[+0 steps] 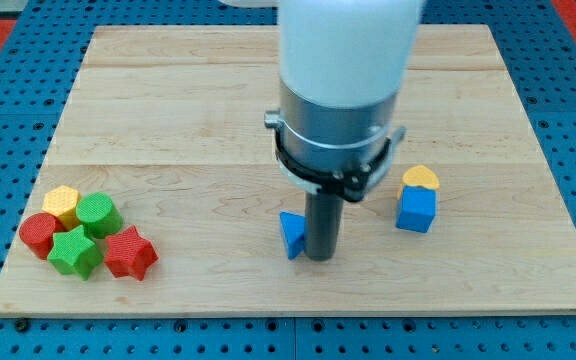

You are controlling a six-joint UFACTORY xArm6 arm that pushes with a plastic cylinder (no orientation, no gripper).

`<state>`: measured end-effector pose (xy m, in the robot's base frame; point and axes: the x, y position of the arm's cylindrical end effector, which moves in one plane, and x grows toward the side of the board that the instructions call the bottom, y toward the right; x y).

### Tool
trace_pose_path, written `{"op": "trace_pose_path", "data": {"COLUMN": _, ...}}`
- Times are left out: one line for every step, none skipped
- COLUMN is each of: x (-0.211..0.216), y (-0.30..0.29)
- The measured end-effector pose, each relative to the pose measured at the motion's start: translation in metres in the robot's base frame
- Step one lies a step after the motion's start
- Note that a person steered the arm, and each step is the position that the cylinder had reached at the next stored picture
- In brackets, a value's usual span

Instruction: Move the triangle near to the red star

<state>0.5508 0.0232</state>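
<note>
The blue triangle (292,233) lies near the bottom middle of the wooden board. The red star (130,253) lies at the bottom left, far to the triangle's left. My tip (320,257) is down on the board, touching the triangle's right side. The rod and the arm's wide body hide the board above the triangle.
By the red star sit a green star (74,252), a red cylinder (39,233), a yellow hexagon (62,204) and a green cylinder (98,214). At the right, a yellow block (420,179) sits against a blue cube (416,210). The board's bottom edge (298,314) is close below.
</note>
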Motion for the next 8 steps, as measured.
{"op": "trace_pose_path", "data": {"x": -0.023, "y": 0.023}}
{"op": "trace_pose_path", "data": {"x": -0.023, "y": -0.021}}
{"op": "trace_pose_path", "data": {"x": -0.021, "y": -0.052}}
{"op": "trace_pose_path", "data": {"x": -0.018, "y": -0.061}}
{"op": "trace_pose_path", "data": {"x": -0.009, "y": -0.077}}
{"op": "trace_pose_path", "data": {"x": 0.009, "y": -0.062}}
{"op": "trace_pose_path", "data": {"x": 0.0, "y": -0.088}}
{"op": "trace_pose_path", "data": {"x": -0.005, "y": -0.121}}
